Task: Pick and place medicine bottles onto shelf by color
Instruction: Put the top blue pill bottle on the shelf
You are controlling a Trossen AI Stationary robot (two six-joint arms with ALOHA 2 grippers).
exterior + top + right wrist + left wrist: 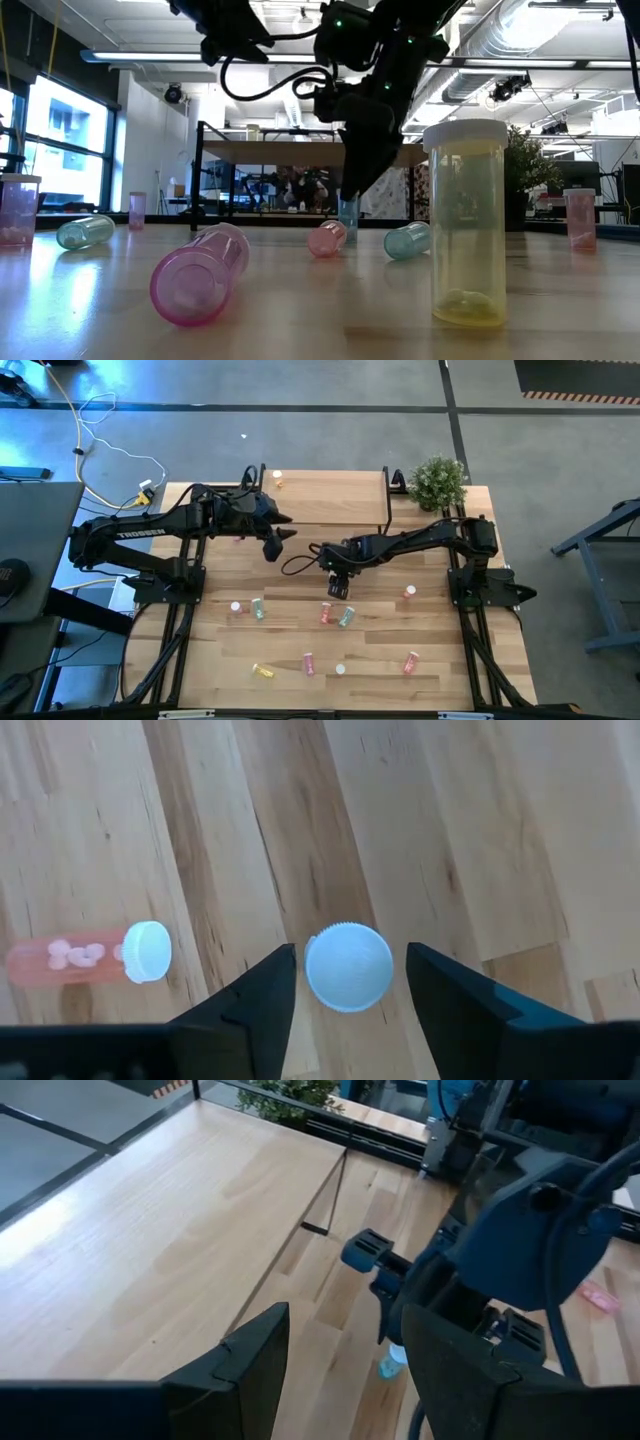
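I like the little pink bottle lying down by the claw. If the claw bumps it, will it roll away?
Probably. The pink bottle is round and lies on its side on the smooth table. It looks light, holding only a few pills. The right gripper is around an upright bottle instead.

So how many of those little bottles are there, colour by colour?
Yellow bottles: 3
Pale green bottles: 3, one between the right gripper fingers
Pink or red-orange bottles: 6
Total: 12
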